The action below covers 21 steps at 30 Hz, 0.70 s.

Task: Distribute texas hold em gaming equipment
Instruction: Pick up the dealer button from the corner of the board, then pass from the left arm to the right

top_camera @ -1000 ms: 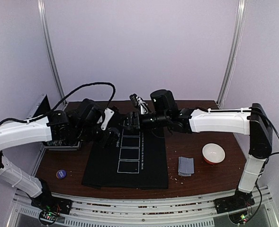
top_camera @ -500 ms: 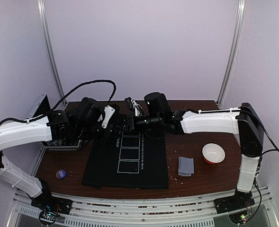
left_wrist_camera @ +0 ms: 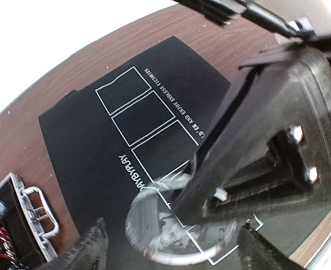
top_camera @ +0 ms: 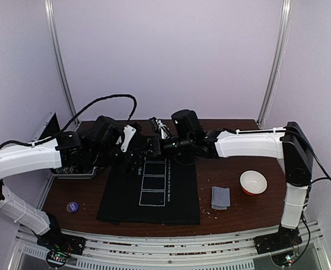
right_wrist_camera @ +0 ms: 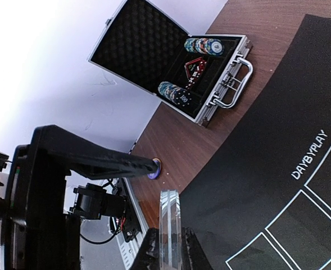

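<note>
A clear, silver-rimmed round disc [left_wrist_camera: 173,228] hangs over the black mat [top_camera: 151,191], just above its top printed box. My right gripper [right_wrist_camera: 169,243] is shut on the disc [right_wrist_camera: 169,222], seen edge-on between its fingers. My left gripper [left_wrist_camera: 173,250] is open, its fingertips [left_wrist_camera: 92,247] standing wide on either side of the disc without touching it. In the top view the two grippers meet at the mat's far end. A purple disc [top_camera: 72,207] lies on the table near the front left. Grey-backed cards [top_camera: 221,197] lie right of the mat.
An open metal case [right_wrist_camera: 193,62] with stacks of chips stands at the table's left, mostly behind my left arm in the top view. A white bowl [top_camera: 253,181] with an orange outside sits at the right. The right arm [left_wrist_camera: 261,140] fills much of the left wrist view.
My right gripper moved left to the left gripper and shut on the clear disc. The left gripper's fingers opened wider and let go of it.
</note>
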Motion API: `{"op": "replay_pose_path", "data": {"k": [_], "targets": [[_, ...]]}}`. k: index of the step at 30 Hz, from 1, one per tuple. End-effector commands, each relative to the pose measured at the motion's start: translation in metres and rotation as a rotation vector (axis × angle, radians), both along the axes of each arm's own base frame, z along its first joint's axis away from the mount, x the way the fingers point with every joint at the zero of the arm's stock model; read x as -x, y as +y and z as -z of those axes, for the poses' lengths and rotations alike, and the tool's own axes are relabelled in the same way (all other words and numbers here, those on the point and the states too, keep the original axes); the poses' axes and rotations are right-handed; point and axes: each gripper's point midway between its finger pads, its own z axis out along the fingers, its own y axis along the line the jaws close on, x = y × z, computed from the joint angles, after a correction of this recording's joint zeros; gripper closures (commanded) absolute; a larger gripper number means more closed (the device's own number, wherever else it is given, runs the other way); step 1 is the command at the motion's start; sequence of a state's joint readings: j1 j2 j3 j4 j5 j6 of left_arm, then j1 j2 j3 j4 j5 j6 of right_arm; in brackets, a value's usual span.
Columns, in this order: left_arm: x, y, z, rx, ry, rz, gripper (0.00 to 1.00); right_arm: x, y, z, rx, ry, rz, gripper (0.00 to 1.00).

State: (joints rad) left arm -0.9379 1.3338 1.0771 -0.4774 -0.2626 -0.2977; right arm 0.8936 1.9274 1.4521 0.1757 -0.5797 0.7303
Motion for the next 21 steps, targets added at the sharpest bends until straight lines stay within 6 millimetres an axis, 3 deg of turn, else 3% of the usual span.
{"op": "replay_pose_path", "data": {"k": [1, 5, 11, 15, 21], "targets": [[-0.002, -0.007, -0.002, 0.054, 0.019, -0.025, 0.07, -0.033, -0.042, -0.011, 0.044, -0.047, 0.101, 1.0], [-0.002, 0.0, 0.013, 0.027, 0.058, -0.062, 0.02, -0.062, -0.084, 0.001, 0.152, -0.078, 0.218, 1.0], [-0.005, 0.033, 0.071, -0.071, 0.248, -0.182, 0.02, -0.086, -0.133, 0.003, 0.203, -0.081, 0.333, 1.0], [-0.003, 0.059, 0.101, -0.088, 0.356, -0.251, 0.02, -0.091, -0.149, 0.006, 0.247, -0.089, 0.366, 1.0], [-0.002, 0.08, 0.117, -0.08, 0.396, -0.298, 0.02, -0.093, -0.153, 0.008, 0.268, -0.094, 0.38, 1.0]]}}
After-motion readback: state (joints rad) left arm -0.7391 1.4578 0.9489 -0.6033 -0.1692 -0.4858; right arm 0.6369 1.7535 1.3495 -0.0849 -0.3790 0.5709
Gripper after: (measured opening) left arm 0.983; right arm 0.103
